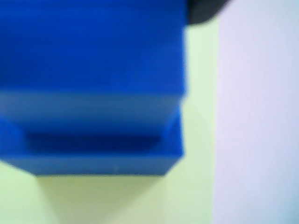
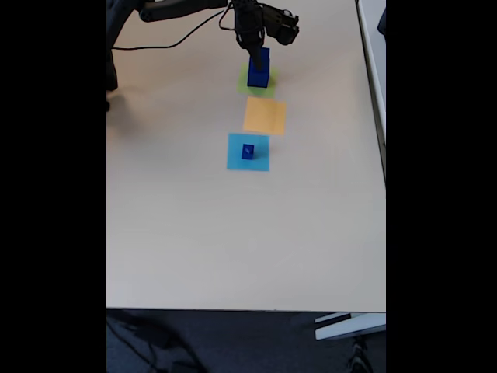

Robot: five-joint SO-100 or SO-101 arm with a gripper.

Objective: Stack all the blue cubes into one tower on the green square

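Blur softens everything in the wrist view, yet we can make out dark-blue cubes (image 1: 93,84) stacked close under our camera: a broad upper block whose front face reads paler, seated on a wider block whose rim juts out below it. Beneath the stack lies the green square (image 1: 140,200), pale lime and flat, and to the right of it the table (image 1: 261,116) looks washed-out and whitish. In the fixed view, our gripper (image 2: 255,51) slants down onto the top of a blue tower (image 2: 258,70) standing on the green patch; we cannot tell whether the jaws are spread or pinching the top block. Nearer the camera than the jaws sits an orange square (image 2: 265,115), bare, and beyond that a light-blue square (image 2: 233,159) carrying one small blue cube (image 2: 248,151), well apart from the tower. The tabletop is beige and matte; a black cable (image 2: 171,39) trails from the arm, and dark floor shows below the table's near edge.
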